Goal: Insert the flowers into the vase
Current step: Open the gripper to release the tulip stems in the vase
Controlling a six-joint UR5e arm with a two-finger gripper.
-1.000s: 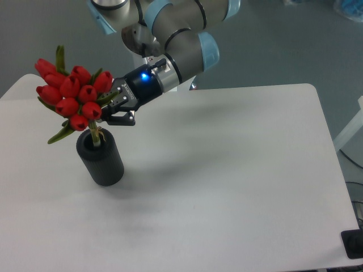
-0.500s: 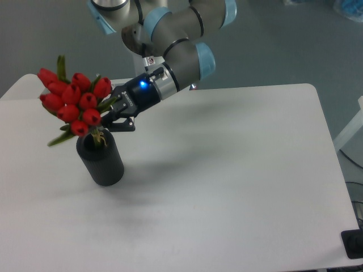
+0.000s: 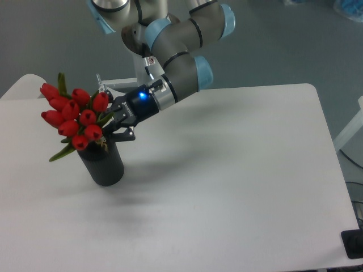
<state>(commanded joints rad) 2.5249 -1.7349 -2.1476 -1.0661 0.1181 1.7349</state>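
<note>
flowers (image 3: 74,118) tilted in the vase (image 3: 102,164) mouth, stems between opening gripper (image 3: 109,129) fingers

Grey arm (image 3: 176,56), pale-blue joint caps, black gripper (image 3: 112,122), seemingly blue-lit wrist

This looks like a robotics lab or test cell rather than a home or shop. A grey and pale-blue industrial arm (image 3: 170,34) reaches over a plain white table (image 3: 238,181) with rounded corners, which stands on a bare grey-blue floor (image 3: 283,45) visible behind the table. Apart from a black vase (image 3: 103,164) of red flowers (image 3: 76,116) near the table's left edge, the top carries nothing homely, and only a white leg or frame (image 3: 349,133) shows just beyond its right edge.
</note>
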